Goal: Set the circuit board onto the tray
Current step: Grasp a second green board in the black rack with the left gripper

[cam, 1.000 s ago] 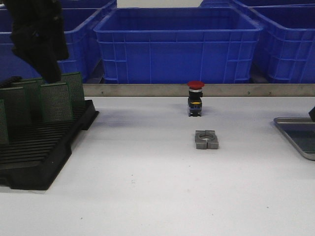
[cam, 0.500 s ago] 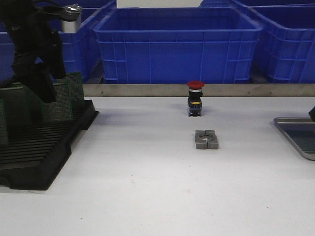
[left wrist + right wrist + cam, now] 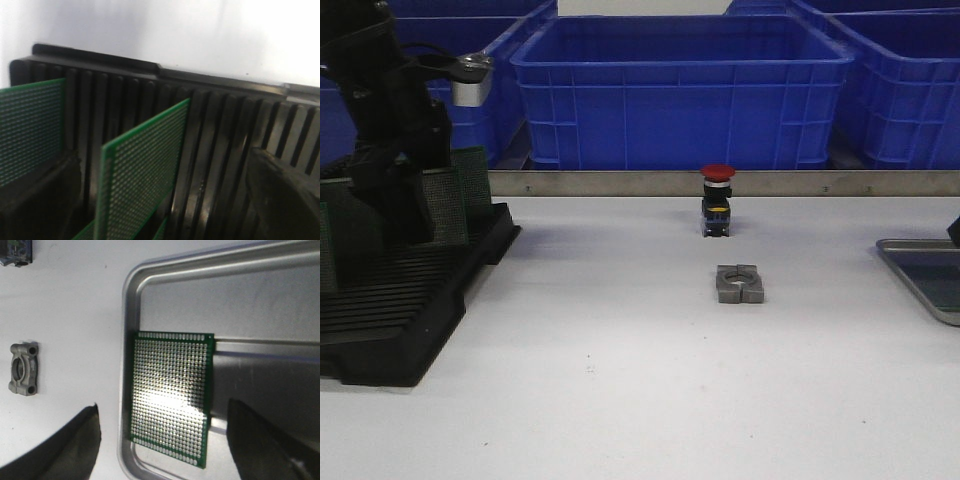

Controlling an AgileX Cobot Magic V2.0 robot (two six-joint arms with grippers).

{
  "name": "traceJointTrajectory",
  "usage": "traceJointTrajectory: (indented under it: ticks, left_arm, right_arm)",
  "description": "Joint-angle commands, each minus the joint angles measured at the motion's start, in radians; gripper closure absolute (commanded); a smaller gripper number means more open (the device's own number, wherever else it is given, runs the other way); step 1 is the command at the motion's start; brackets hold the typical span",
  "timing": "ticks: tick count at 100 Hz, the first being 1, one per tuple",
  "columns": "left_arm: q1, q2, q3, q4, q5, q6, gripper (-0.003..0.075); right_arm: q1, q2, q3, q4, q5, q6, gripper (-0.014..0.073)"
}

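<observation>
A broad white tabletop fills the near part of the room, matte and evenly lit, with only soft shadows on it. Along its far edge runs a low strip of dull metal rail, fixed with small screws. Behind that rail stand big blue plastic bins side by side, ribbed on their walls, closing off the view. A pale patch of wall shows just above them.
</observation>
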Motion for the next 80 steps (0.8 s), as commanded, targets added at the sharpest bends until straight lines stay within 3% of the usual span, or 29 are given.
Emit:
traceJointTrajectory:
  ticks: [1,9,16,42,65,80]
  left_arm:
    - [0.004,-0.058,-0.031,-0.016,0.003,0.000,0.0103]
    - [0.004,-0.058,-0.034,-0.016,0.011,0.000,0.0149]
    - [0.004,-0.058,-0.036,-0.016,0.011,0.000,0.0239]
    - [0.004,-0.058,-0.036,-0.016,0.009,-0.004,0.0738]
    - [0.004,-0.064,-0.078,-0.017,0.019,-0.057,0.0738]
    - [0.004,-0.064,-0.162,-0.043,0.131,-0.064,0.0738]
  right_arm:
    - [-0.005,-0.046,-0.025,0.042,0.031,-0.006,0.0044]
    - [-0.005,-0.046,-0.025,0.042,0.031,-0.006,0.0044]
    - [-0.005,-0.046,-0.025,0.042,0.031,-0.006,0.0044]
    - [-0.005,-0.046,-0.025,0.042,0.031,-0.006,0.0044]
    - [-0.005,-0.046,-0.025,0.042,0.031,-0.006,0.0044]
    - [-0.005,-0.046,-0.025,0.042,0.031,-0.006,0.0044]
